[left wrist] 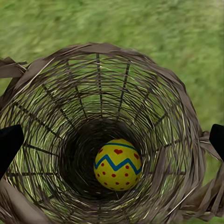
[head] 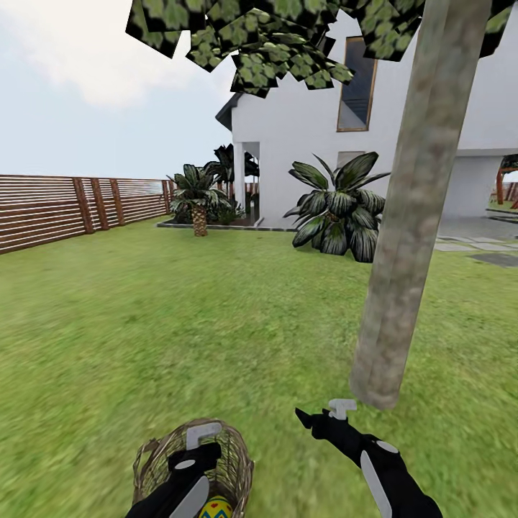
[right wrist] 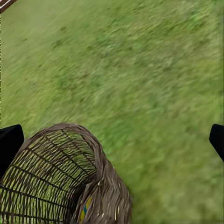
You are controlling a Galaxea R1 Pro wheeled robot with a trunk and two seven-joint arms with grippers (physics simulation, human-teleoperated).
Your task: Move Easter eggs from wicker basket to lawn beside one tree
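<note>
Well, in your head view the basket point(head: 193, 467) sits on the lawn point(head: 144, 324) right below you, and your left gripper point(head: 196, 437) hangs over its mouth, with a sliver of a painted egg point(head: 216, 509) peeking out beside the arm. Your right gripper point(head: 325, 413) hovers over bare grass between the basket and the tree point(head: 410, 230), whose trunk meets the ground just beyond it. No egg lies at the foot of that trunk in the stretch you can see, though the grass behind it is hidden. In your left wrist view you look straight down into the basket point(left wrist: 154, 74), and one egg point(left wrist: 117, 164) rests at the bottom. The two dark fingertips point(left wrist: 9, 144) stand wide apart, one at either side of the rim, closed on nothing. In your right wrist view the basket point(right wrist: 93, 163) lies just beside the line of the fingers, with a strip of egg colour point(right wrist: 86, 208) showing through the weave. These fingertips point(right wrist: 9, 142) are spread too, over plain lawn point(right wrist: 140, 70). So I judge the job unfinished: at least one egg is still inside, and you cannot tell from here where the other two are. That egg has to come out and go down by the trunk, which is near.
</note>
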